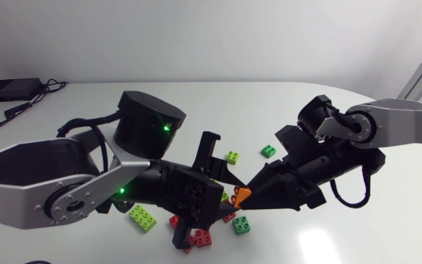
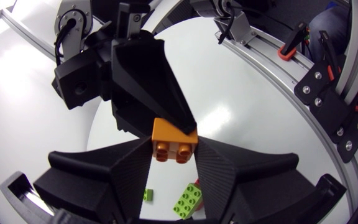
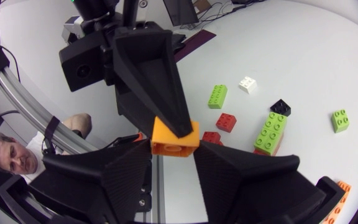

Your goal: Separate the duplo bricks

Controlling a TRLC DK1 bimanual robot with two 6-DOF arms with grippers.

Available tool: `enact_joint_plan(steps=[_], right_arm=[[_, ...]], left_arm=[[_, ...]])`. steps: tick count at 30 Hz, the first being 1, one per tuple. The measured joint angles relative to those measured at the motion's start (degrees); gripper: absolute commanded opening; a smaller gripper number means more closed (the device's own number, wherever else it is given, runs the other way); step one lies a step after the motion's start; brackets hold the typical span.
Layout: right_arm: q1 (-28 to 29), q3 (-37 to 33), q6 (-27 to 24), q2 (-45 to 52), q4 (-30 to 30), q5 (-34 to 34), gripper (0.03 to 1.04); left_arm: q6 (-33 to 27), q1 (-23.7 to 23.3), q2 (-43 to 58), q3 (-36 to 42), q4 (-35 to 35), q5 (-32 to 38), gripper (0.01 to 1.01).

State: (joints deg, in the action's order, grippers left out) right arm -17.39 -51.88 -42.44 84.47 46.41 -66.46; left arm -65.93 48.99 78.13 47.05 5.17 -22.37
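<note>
**Two grippers clamped on one orange brick: the hand-over step**

Both arms meet at the orange duplo brick [image 1: 242, 194], which is held up off the white table [image 1: 357, 242]. The left gripper [image 2: 174, 158] has a broad finger pressed to each of its flanks, jaws narrow and closed on it. The right gripper [image 3: 174, 160] pinches the same piece from the opposite end, also closed on it. Each wrist view shows the other arm's wedge tips biting the far end.

I cannot tell whether this is one brick or two pressed together. With two opposing grips, I judge it a single brick being handed over.

The next move calls for one gripper to let go. Then the arms should draw apart. A slipping grip is the risk.

On the table near the orange brick lies a green brick [image 1: 242, 224]. Some red bricks [image 1: 200, 236] lie beyond it, and a lime brick [image 1: 143, 216] sits well apart on the left arm's side.
</note>
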Motion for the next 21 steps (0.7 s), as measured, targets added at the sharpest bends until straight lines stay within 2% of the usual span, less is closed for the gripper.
enact_joint_plan(steps=[7, 11, 15, 21], right_arm=[[6.6, -0.9, -5.7, -3.8, 5.0, 1.1, 1.0], [8.8, -0.7, -7.8, -6.8, 5.8, 3.0, 1.0], [8.8, 1.2, -8.7, -9.5, 5.7, 4.8, 1.0], [8.8, 5.0, -9.3, -12.4, 4.7, 7.1, 1.0]], left_arm=[[-1.6, -6.7, 0.0, 3.2, 7.1, 0.3, 0.287], [-8.3, -11.2, 1.0, 4.4, 8.0, 5.3, 0.287], [-17.1, -15.6, 6.1, 5.7, 8.1, 12.3, 0.287], [-26.5, -18.2, 16.4, 8.0, 8.8, 22.1, 0.287]])
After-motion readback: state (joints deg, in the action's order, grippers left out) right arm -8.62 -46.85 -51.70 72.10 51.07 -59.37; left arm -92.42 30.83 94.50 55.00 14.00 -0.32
